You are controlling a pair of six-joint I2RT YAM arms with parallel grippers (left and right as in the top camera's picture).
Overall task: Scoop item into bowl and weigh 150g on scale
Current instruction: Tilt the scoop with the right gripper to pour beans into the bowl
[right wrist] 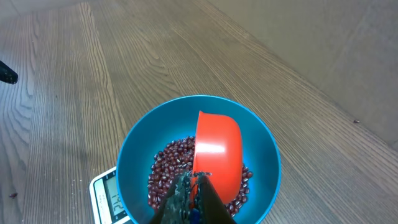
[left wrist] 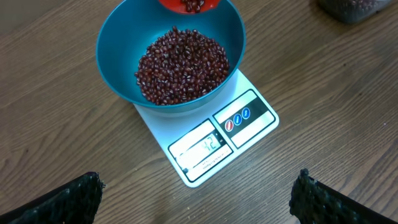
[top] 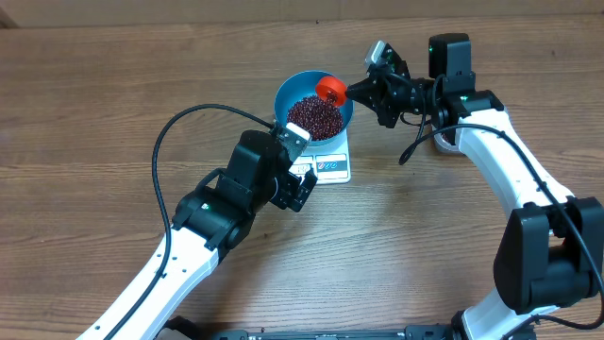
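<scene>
Starting closest in: got the white-and-black left arm (top: 226,203) reaching up from the near edge of the wood-grain worktop (top: 94,94). Can see the left jaws spread wide, gripping nothing, hovering over bare worktop. Only catching the two black tips at the bottom corners of the left wrist view.

Just past those, looking at a small flat white rectangular kitchen scale (left wrist: 158,127), with a display window and a label panel along the edge nearest the left arm. Can make out digits in the window but can't read them for sure, so leaving that alone.

Sitting right on the scale: a round, deep bright-blue bowl (left wrist: 115,56), covering most of the platform. Inside, a decent heap of small dark red-maroon beans (left wrist: 180,65), spread across the bottom and partway up the wall, well short of the rim.

Over the far side of the bowl, seeing a bright orange-red plastic scoop (right wrist: 217,149), tipped over with its rounded back toward the right wrist camera and its mouth down toward the heap. A few beans showing in that mouth from the left wrist view. Can't tell about contact between scoop and heap.

Got the right jaws clamped tight on the scoop's handle, coming in from the far right on the white right arm (top: 500,151).

Furthest back, at the top corner of the left wrist view, catching a blurry clear plastic tub (left wrist: 354,9) with something dark inside.
</scene>
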